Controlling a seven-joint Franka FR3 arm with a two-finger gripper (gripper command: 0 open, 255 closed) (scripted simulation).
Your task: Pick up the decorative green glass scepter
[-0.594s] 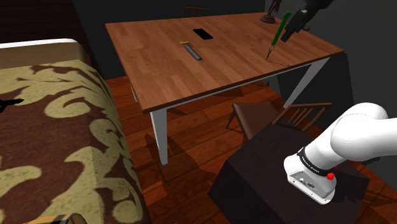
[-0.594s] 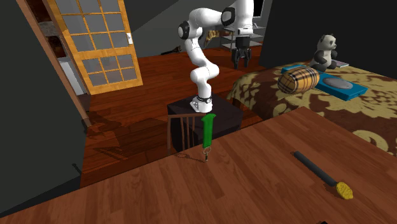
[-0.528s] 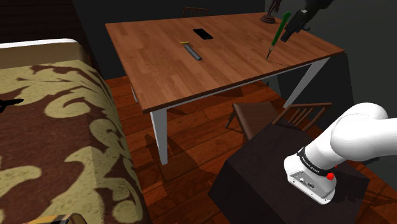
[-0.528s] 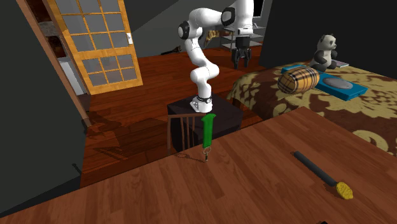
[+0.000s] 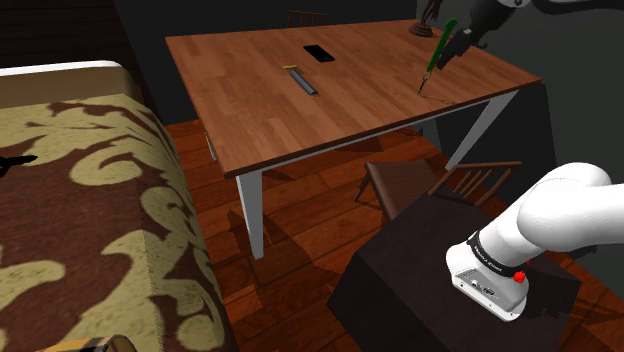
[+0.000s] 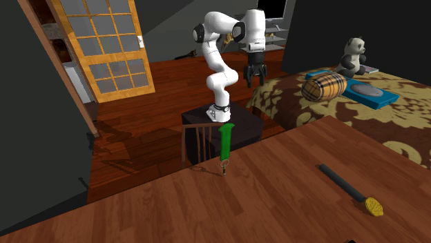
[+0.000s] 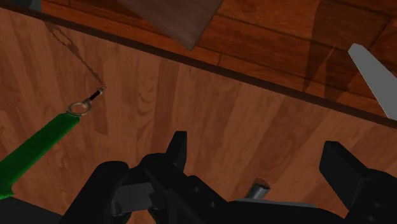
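The two black fingers [image 7: 179, 150] stand wide apart and hold nothing; the brown wood of the tabletop [image 7: 210, 102] shows between them. The green scepter [image 7: 35, 149] is off to one side of the fingers, not between them and not touching them; its thin end has a small ring and a dark tip.

In the shoulder view the scepter [image 5: 438, 52] is in the upper right of the frame, near the tabletop's right edge; the fingers are just beside its green top end. In the second exterior view the scepter [image 6: 225, 141] is in the middle of the frame, at the far edge of the tabletop; its thin tip is on the wood and its green part shows past the edge; I cannot tell if it lies flat or leans up. There the fingers hang in the upper middle and point down from the white arm [image 6: 219, 41].

Also on the tabletop are a flat black thing [image 5: 320, 53], a long tool [image 5: 302, 80] with a yellow end, and a small dark figure [image 5: 426, 20] at the top right. A wooden chair [image 5: 400, 188] is just beside the dark stand [image 5: 420, 270]. A bed [image 5: 90, 200] with a brown and yellow cover is on the left. In the second exterior view a panda toy [image 6: 356, 56], a barrel [image 6: 323, 86] and a flat blue thing [image 6: 369, 91] lie on the bed; an orange door [image 6: 103, 48] with glass panes is at the upper left.
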